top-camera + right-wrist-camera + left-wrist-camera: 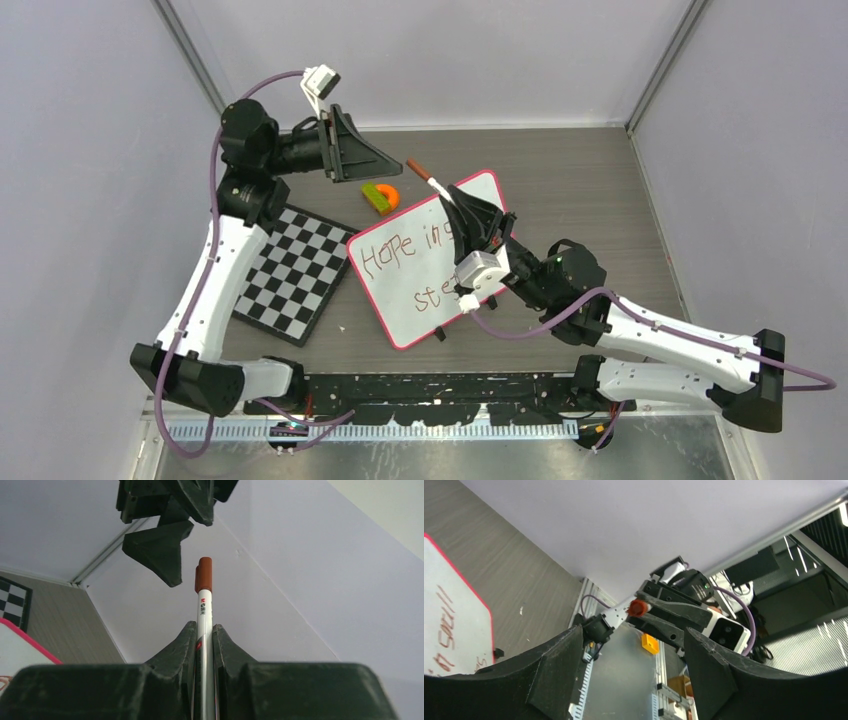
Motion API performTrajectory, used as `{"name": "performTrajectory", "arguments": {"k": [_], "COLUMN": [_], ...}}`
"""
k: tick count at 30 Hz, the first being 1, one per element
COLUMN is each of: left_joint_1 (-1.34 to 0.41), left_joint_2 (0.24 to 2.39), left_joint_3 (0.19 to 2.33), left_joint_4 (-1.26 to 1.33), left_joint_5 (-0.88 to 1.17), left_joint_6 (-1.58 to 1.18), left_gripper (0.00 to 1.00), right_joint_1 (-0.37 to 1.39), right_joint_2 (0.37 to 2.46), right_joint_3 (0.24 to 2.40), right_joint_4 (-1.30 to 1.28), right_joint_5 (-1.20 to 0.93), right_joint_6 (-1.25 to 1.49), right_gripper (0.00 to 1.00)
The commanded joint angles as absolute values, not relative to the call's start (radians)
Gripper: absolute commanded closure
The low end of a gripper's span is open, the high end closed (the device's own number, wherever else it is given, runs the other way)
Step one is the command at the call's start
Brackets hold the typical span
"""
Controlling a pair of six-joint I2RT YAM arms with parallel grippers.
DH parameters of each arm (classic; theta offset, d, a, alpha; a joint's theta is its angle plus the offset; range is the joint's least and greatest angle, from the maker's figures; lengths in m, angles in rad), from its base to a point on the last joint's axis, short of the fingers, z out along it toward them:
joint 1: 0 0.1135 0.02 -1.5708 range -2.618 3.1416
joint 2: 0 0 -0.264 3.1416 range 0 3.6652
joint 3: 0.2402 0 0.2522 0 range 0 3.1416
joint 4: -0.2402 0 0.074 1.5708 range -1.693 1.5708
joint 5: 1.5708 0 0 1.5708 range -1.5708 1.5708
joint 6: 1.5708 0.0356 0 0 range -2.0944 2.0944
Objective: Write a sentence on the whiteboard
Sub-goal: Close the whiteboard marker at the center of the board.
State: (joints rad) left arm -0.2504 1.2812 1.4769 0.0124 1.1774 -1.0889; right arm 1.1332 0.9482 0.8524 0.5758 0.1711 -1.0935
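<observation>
Bright, even overhead light, whiteboard (400, 300) crisp and glare-free from above, faint soft shadows on the table (580, 190) beside it, wrist views softer, near black fingers (170, 660) blurred and underexposed, marker (204, 575) cap sharp.

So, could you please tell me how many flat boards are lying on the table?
2: the whiteboard lies in the middle beneath the right hand holding the marker; the checkerboard lies just left of it. None seems hidden.

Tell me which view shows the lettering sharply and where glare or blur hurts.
Top external: evenly lit, no glare, the sentence sharp though the right gripper covers part. Left wrist: whiteboard cropped, fingers dark. Right wrist: marker sharp, only its corner.
</observation>
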Motion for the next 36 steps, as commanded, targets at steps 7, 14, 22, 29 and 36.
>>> {"name": "performTrajectory", "arguments": {"k": [7,14,22,29,36], "left_joint_1": [-0.318,-0.332,-0.34,-0.346,-0.358], "left_joint_2": [1.235,1.229,1.217,1.203,1.198], "left_joint_3": [1.457,1.435,1.415,1.396,1.383], "left_joint_4": [0.086,0.086,0.086,0.086,0.086], "left_joint_5": [1.232,1.24,1.25,1.246,1.231], "left_joint_6": [-1.037,-1.015,-1.003,-0.996,-0.996], "left_gripper": [0.38,0.47,0.59,0.63,1.0], "right_joint_1": [1.155,1.157,1.16,1.16,1.16], "right_joint_2": [0.908,0.911,0.913,0.917,0.932], "right_joint_3": [0.84,0.861,0.889,0.914,0.977], "right_joint_4": [0.519,0.51,0.495,0.478,0.409], "right_joint_5": [0.077,0.089,0.109,0.128,0.177], "right_joint_6": [-1.043,-1.012,-0.975,-0.926,-0.853], "right_gripper": [1.0,1.0,1.0,1.0,1.0]}}
